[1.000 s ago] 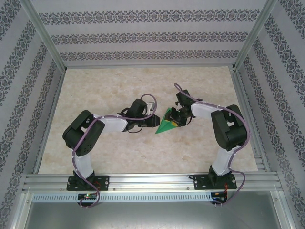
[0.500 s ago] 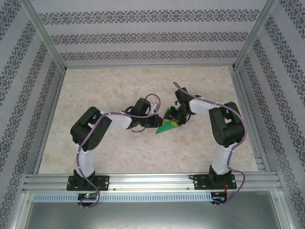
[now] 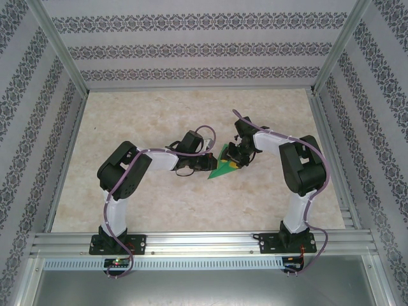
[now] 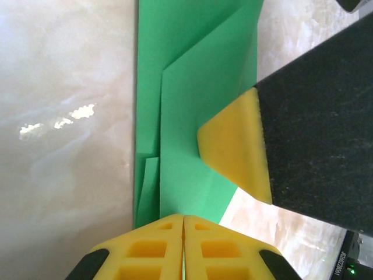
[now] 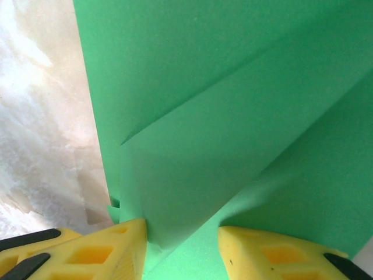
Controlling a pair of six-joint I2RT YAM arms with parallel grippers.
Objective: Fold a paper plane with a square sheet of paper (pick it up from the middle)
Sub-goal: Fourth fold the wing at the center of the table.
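The bright green sheet of paper (image 3: 220, 170) lies mid-table, folded into a pointed triangle with layered flaps, its tip toward the near left. My left gripper (image 3: 209, 163) meets it from the left. In the left wrist view its yellow fingers (image 4: 145, 251) are pressed together at the paper's (image 4: 186, 116) near edge, with a thin green strip between them. My right gripper (image 3: 236, 156) comes down on the paper's far right part. One of its yellow pads (image 4: 233, 151) rests on the top flap. In its own view the right gripper (image 5: 182, 228) stands open, straddling a raised fold of paper (image 5: 233, 87).
The tabletop (image 3: 146, 115) is pale marble-patterned board. Patterned walls and aluminium posts (image 3: 60, 51) close it in on three sides. A metal rail (image 3: 204, 239) runs along the near edge, with both arm bases on it.
The left arm's elbow swung right and its gripper closed onto the paper's left edge. The right gripper stayed about where it was and narrowed slightly. The paper stayed in place.
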